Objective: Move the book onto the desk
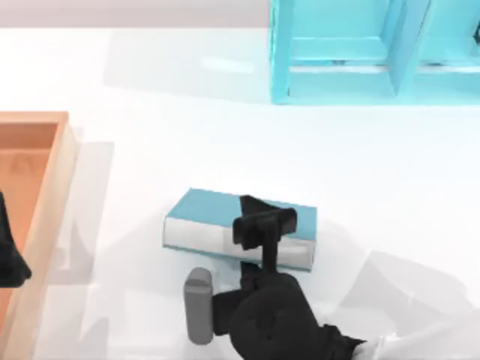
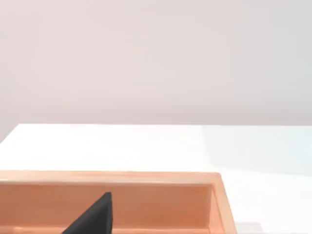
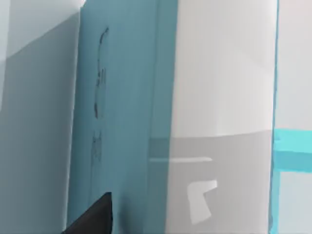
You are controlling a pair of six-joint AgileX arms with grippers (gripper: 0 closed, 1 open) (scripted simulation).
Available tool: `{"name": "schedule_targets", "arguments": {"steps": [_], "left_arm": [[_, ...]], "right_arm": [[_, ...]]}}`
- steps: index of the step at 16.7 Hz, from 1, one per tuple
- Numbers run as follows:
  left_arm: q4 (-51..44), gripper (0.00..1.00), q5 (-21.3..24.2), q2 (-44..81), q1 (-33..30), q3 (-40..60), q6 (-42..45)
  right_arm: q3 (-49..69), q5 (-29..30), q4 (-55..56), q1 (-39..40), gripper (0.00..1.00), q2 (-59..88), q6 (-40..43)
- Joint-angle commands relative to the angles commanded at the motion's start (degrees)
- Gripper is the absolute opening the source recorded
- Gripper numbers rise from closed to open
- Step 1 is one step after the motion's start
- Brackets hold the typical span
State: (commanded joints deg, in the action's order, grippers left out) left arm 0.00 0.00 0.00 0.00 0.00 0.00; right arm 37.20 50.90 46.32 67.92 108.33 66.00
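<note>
The teal-blue book is tilted near the front middle of the white desk, cover up, with its white page edge toward the front. My right gripper reaches over the book's right half from the front, dark against the cover. The right wrist view is close on the book, with the teal cover beside the white page edge. My left gripper sits parked at the table's left edge, over the wooden tray.
An orange-brown wooden tray stands along the left side, and its rim crosses the left wrist view. A cyan shelf unit stands at the back right. Open desk lies between the book and the shelf.
</note>
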Motion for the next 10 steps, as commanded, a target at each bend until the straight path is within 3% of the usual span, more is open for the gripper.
{"name": "schedule_targets", "arguments": {"steps": [5, 10], "left_arm": [[0.0, 1.00, 0.0, 0.0, 0.0, 0.0, 0.0], [0.0, 1.00, 0.0, 0.0, 0.0, 0.0, 0.0]], "right_arm": [[0.8, 6.1, -12.5, 8.5, 1.00, -0.4, -9.4], [2.6, 15.4, -35.6, 20.5, 1.00, -3.2, -28.1]]}}
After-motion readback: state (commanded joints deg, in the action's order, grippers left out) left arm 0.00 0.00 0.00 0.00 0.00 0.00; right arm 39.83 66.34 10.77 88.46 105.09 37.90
